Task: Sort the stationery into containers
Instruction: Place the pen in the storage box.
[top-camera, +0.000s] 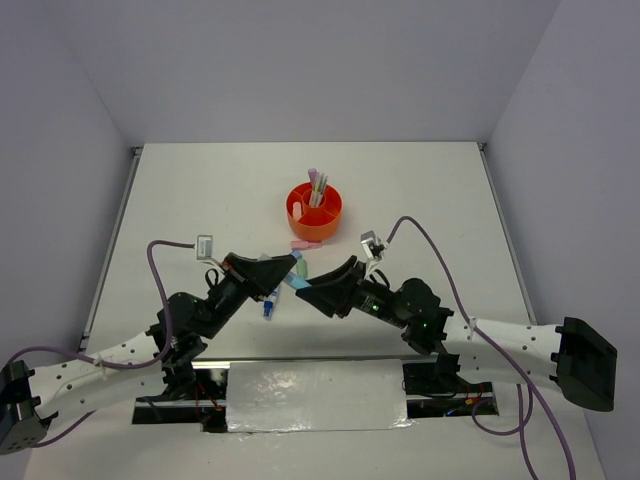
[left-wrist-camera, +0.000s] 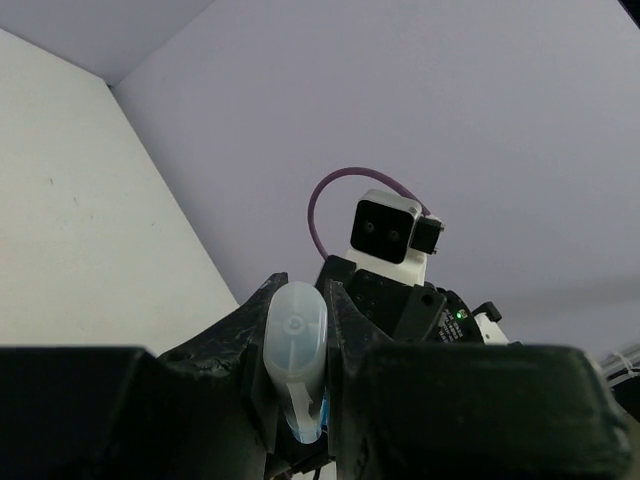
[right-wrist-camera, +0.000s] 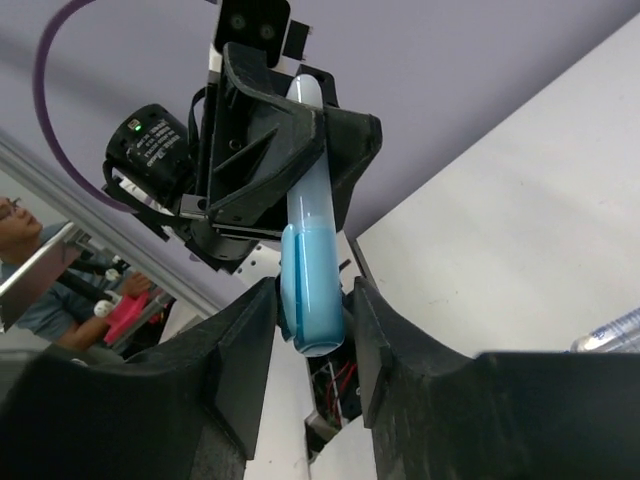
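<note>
Blue highlighter (right-wrist-camera: 308, 262) gripped by left gripper (left-wrist-camera: 303, 300) with right gripper (right-wrist-camera: 312, 298) closing on it, orange organizer (top-camera: 314, 229) visible only overhead

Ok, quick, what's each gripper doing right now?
Left gripper: closed on the blue highlighter, at its pale end.
Right gripper: jaws on both sides of the same highlighter's blue end; they're still closing.

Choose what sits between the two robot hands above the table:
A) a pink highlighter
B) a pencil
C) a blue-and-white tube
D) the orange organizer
C: the blue-and-white tube is clamped at its pale end in the left hand, and its blue end sits inside the right hand.
</note>
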